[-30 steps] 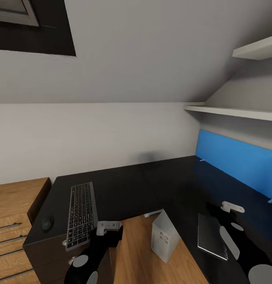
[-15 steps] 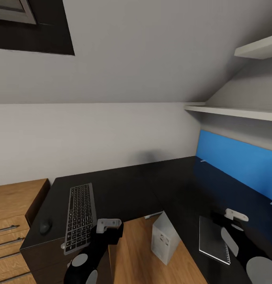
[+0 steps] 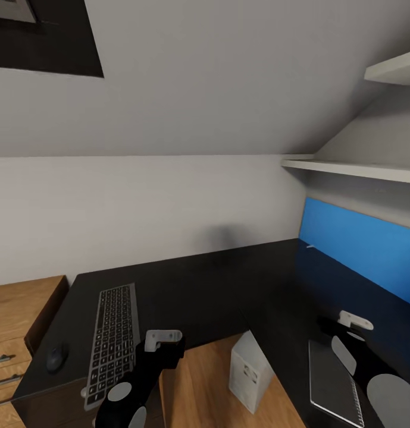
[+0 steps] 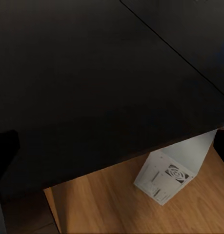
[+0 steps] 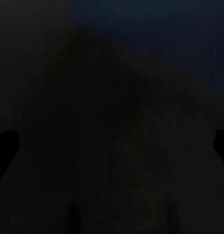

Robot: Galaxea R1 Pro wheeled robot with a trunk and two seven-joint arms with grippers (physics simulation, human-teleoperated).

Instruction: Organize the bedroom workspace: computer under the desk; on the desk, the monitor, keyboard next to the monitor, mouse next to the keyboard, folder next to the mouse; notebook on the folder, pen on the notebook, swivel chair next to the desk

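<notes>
Down low in the head view, the left gripper [image 3: 164,340] hangs over the desk's [image 3: 193,291] inner edge, just beside the keyboard [image 3: 111,342]; whether its fingers are spread or closed cannot be told. Likewise for the right gripper [image 3: 353,321], which sits above the desk near the notebook [image 3: 332,381]. Left of the keyboard lies the mouse [image 3: 56,358]. Under the desk corner stands the computer [image 3: 250,371], on wooden floor.

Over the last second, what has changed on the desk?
Only the camera has moved slightly closer, so the picture spread outward. The keyboard, mouse, notebook and computer lie where they were on and under the desk. Nothing was grasped or released.
</notes>
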